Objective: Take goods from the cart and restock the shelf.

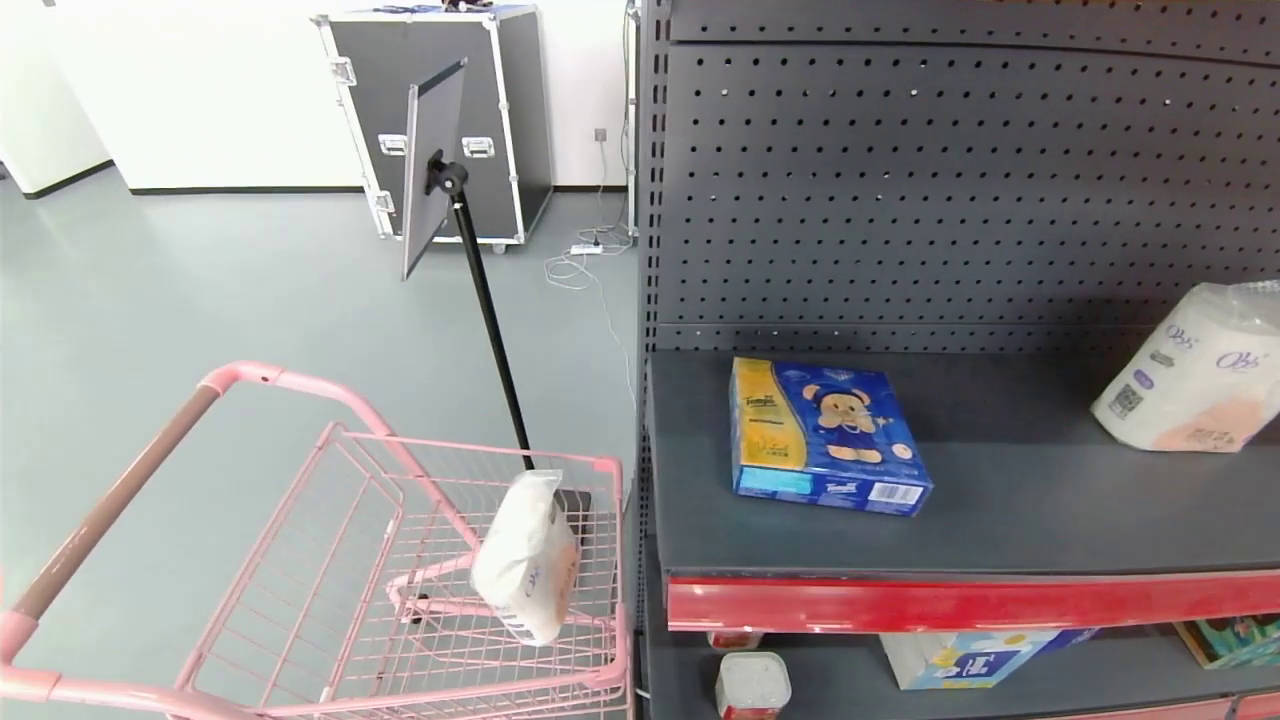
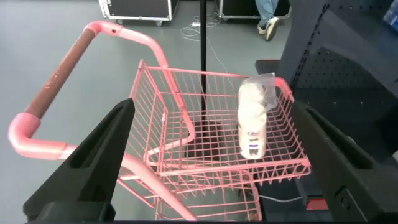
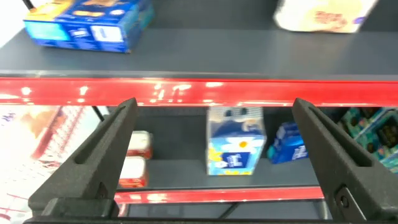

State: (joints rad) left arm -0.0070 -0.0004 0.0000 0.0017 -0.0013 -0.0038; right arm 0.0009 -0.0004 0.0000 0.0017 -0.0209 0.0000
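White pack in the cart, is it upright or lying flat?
Upright: the white pack stands on end beside the cart wire wall.

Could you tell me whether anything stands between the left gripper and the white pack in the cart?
Nothing visible does: the open left gripper looks down into the open-topped pink cart, and the white pack stands uncovered inside.

Two white packs (image 1: 527, 556) (image 1: 1195, 370), one bear-print box (image 1: 825, 435), one pink cart (image 1: 262, 374).
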